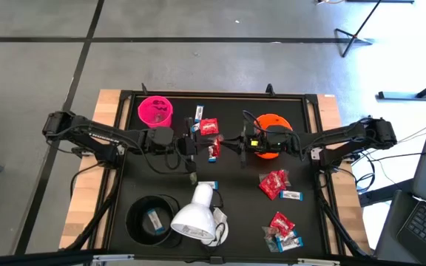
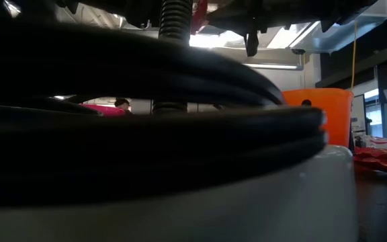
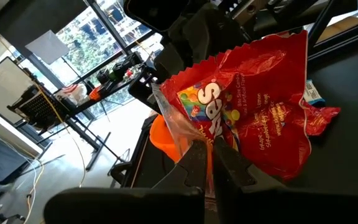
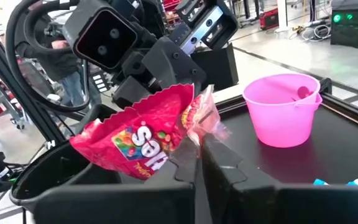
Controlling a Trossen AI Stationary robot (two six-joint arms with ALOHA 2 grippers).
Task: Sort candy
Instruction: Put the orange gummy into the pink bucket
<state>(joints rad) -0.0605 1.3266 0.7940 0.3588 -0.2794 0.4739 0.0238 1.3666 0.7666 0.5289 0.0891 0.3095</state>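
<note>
Pinching one red packet (image 3: pixel 253 106) between clamped left gripper (image 3: pixel 209 163) and right gripper (image 4: pixel 197 163) (black table (image 1: pixel 228 222), glass-walled room).

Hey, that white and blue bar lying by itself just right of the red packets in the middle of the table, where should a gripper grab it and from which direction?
Grip the white-and-blue bar across its narrow width at mid-length, coming straight down from above. It lies flat on the table with its long axis running left to right, so fingers placed on the near and far long edges should span it. The red packets sit close on its left, so avoid an approach from that side.
</note>
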